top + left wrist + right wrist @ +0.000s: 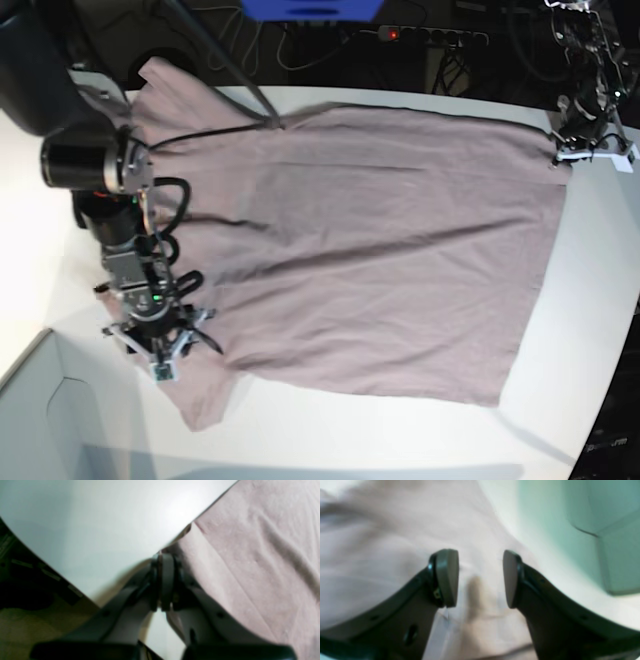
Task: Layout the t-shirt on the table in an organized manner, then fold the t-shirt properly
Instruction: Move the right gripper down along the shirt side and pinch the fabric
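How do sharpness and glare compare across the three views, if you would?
Left wrist view: soft, with a bright glare patch on the table beside the t-shirt. Right wrist view: blurriest, the cloth smeared behind the right gripper. Base view: sharpest, evenly lit, shirt wrinkles clear, faint shadows under the arms.

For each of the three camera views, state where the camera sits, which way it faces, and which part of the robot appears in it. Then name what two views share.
Left wrist: on the left arm, looking down past the shut left end effector at the t-shirt edge on the table.
Right wrist: on the right arm, facing down between the open right end effector onto the shirt.
Base: overhead, showing both arms and the spread shirt.
Shared: the wrist views both show the mauve shirt on the white table.
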Controlling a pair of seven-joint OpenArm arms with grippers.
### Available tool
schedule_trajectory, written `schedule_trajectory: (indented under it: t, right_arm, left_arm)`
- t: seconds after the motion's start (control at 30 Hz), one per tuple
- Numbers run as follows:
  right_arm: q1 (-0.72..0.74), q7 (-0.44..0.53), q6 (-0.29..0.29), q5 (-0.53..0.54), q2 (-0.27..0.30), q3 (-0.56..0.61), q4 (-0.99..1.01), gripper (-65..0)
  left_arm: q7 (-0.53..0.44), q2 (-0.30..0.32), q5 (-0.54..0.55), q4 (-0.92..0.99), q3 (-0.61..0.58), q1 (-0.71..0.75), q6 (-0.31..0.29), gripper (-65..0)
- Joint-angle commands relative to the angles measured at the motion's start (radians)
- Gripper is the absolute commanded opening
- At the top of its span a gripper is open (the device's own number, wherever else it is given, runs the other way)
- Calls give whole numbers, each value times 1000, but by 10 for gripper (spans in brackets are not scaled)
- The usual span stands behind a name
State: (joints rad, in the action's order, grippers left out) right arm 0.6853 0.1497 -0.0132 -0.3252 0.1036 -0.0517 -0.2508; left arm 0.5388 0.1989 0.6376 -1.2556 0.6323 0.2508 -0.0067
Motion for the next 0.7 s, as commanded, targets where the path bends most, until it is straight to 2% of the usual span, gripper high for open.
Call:
schedule_trajectory:
  t: [0.0, 0.07, 0.13, 0.27, 0.4, 0.47, 0.57, 0.67]
  right_arm:
    - [-2, -2, 6, 2, 2, 0, -32, -369]
    - [-43, -35, 6, 2, -17, 2, -95, -392]
    - [-109, -89, 6, 2, -31, 0, -195, -444]
    - [-266, -183, 6, 2, -64, -3, -473, -548]
    - [-401, -272, 5, 4, -101, -1, -710, -612]
    - [-448, -319, -35, 4, -104, -1, -778, -643]
    - [-459, -387, -161, 5, -110, -9, -772, -650]
    - [-431, -394, -182, 7, -107, -9, -683, -650]
  left_arm:
    - [20, 7, -5, -3, -1, 2, 7, -650]
    - [20, 7, -5, -3, 1, 2, 7, -650]
    - [20, 7, -5, -3, 2, 2, 7, -650]
    - [20, 7, -5, -3, 4, 2, 7, -650]
    - [19, 7, -5, -2, 4, 2, 7, -650]
    - [19, 7, -5, -2, 4, 2, 7, -650]
    - [17, 7, -5, 1, 4, 2, 7, -650]
    - [17, 7, -5, 1, 4, 2, 7, -650]
